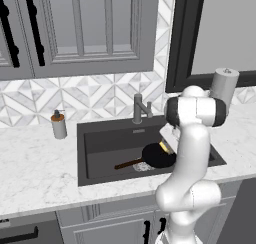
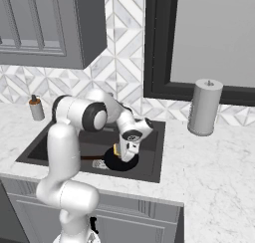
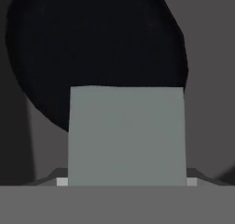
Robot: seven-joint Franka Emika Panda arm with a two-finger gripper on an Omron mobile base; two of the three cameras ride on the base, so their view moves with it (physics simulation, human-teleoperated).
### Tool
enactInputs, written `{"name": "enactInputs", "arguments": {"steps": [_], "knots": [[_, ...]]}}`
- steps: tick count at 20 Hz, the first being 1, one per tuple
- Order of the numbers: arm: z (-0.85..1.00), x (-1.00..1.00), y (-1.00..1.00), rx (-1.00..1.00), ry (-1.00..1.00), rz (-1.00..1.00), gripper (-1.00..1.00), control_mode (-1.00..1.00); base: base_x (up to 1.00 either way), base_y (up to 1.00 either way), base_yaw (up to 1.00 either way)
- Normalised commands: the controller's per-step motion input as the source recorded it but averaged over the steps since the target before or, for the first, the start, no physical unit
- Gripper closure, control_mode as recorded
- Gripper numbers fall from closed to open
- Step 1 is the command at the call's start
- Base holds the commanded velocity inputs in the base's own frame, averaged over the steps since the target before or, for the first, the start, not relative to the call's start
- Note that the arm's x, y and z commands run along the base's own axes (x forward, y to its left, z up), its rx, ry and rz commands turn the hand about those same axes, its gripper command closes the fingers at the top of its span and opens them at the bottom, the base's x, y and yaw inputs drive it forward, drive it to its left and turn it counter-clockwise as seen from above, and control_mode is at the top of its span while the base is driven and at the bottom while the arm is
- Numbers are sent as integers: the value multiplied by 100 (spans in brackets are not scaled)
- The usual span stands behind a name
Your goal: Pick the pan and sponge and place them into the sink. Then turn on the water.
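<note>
The black pan (image 1: 156, 156) lies in the dark grey sink (image 1: 100, 143), its brown handle pointing left over the metal drain (image 1: 141, 166). My gripper (image 2: 127, 154) hangs low inside the basin just above the pan (image 2: 118, 164), shut on the sponge (image 2: 116, 149). The sponge's yellow side (image 1: 165, 147) shows at the pan's far edge. In the hand view the sponge's grey-green face (image 3: 126, 136) sits between the fingers, with the pan (image 3: 92, 48) dark behind it. The faucet (image 1: 140, 108) stands at the back rim, and no stream comes from it.
A soap dispenser (image 1: 59, 124) stands on the marble counter left of the sink. A grey paper towel roll (image 2: 204, 107) stands at the back right. The sink's front rim (image 2: 149, 176) and right wall are clear of my hand.
</note>
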Motion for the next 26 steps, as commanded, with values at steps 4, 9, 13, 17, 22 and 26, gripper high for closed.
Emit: {"name": "enactInputs", "arguments": {"steps": [4,9,13,17,22,26], "knots": [[-29,24,0,2,1,0,100,-100,0,0,0],[-37,24,0,2,2,0,100,-100,0,0,0],[-41,19,0,2,1,0,100,-100,0,0,0],[-38,11,0,3,0,0,100,-100,0,0,0],[-29,3,0,3,0,0,100,-100,0,0,0],[-11,0,0,3,0,0,-100,-100,0,0,0]]}}
